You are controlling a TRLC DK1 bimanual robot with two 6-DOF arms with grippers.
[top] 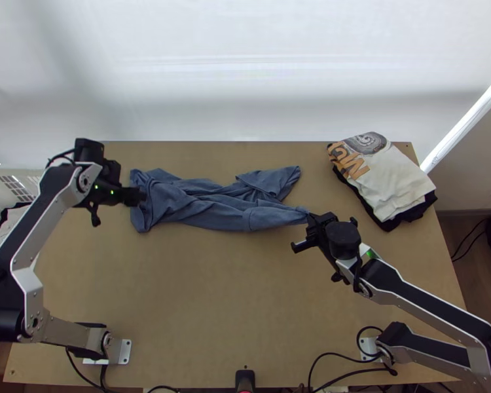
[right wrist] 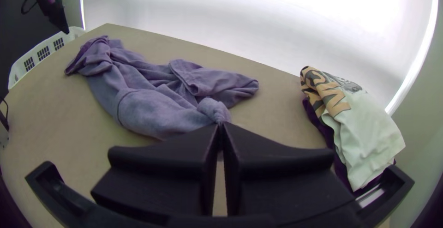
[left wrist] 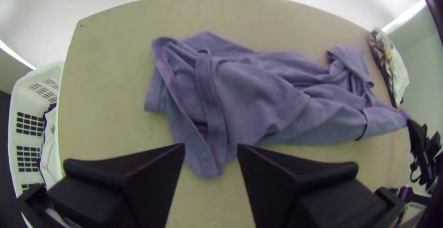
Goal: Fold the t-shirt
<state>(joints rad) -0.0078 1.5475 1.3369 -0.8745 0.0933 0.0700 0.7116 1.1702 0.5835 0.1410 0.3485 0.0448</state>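
Basically, the t-shirt (top: 213, 203) lay bunched lengthwise across the far part of the tabletop (top: 180, 314), not spread. Right end effector (right wrist: 220, 125) was closed, pinching the tip of what looked like 1 sleeve (top: 275, 216). Left end effector (left wrist: 211, 148) was well open above the opposite end, holding nothing.

Risk 1: the right grip looked shallow — a hard pull could have slipped the cloth out. Risk 2: layers overlapped at the left end, so a grab could have caught just 1 ply, and stretching would then have twisted it, not flattened it. Risk 3: the other sleeve (top: 272, 180) looked doubled over, likely to trap a crease. Risk 4: folded stack (top: 389, 177) sat near the right arm (top: 429, 301) — a wide swing could have knocked it.
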